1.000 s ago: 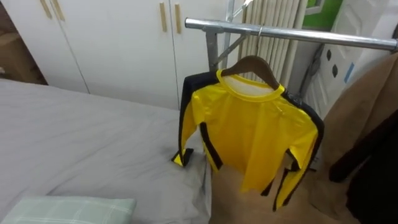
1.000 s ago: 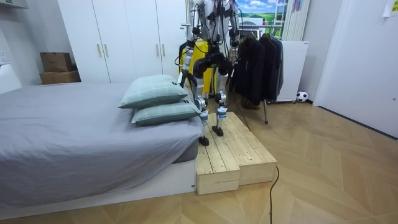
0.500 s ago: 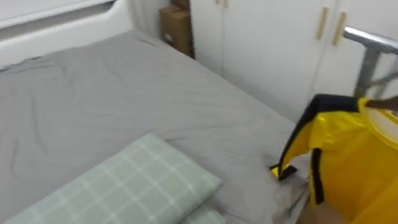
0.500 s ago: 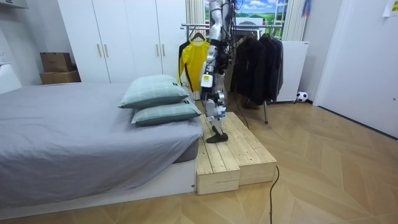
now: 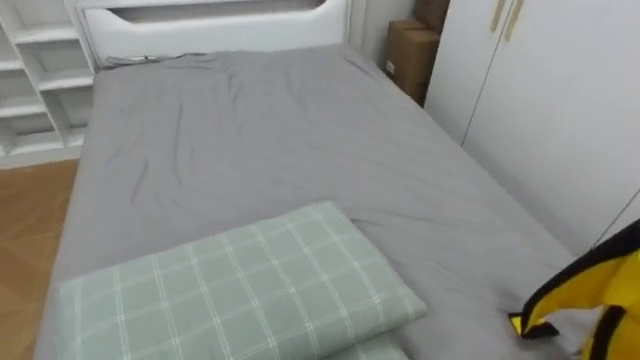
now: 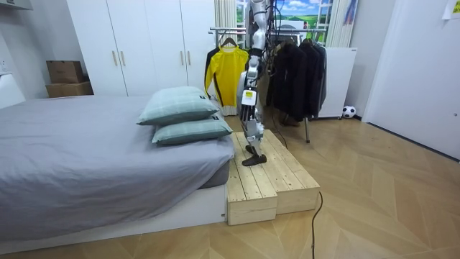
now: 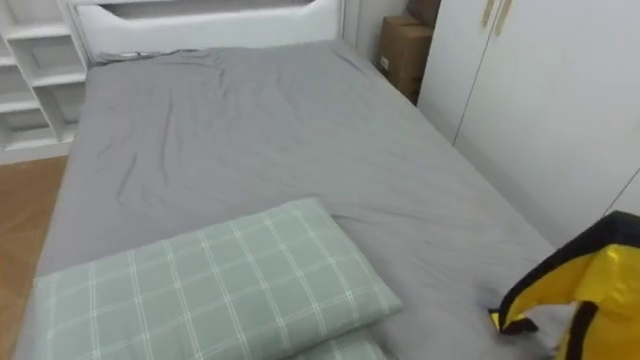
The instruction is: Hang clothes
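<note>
A yellow long-sleeved shirt [image 6: 227, 75] with dark trim hangs on a wooden hanger [image 6: 228, 44] from the metal clothes rail [image 6: 287, 29], at the rail's end nearest the bed. In the eye views only one sleeve of the shirt [image 5: 600, 295] shows, at the lower right edge. I stand on the wooden platform [image 6: 269, 176] beside the bed, side-on in the room view and facing its left, towards the head of the bed. My left hand [image 6: 245, 109] hangs at my side, apart from the shirt.
The grey bed [image 5: 250, 130] stretches ahead with green checked pillows [image 5: 240, 290] stacked at its near end. White wardrobe doors [image 5: 560, 100] and a cardboard box [image 5: 412, 55] lie to the right, white shelves [image 5: 30, 90] to the left. Dark coats [image 6: 298, 72] fill the rail.
I have turned on the platform from facing the rail to facing along the bed, so the eye view has swung left. The shirt still hangs on the rail.
</note>
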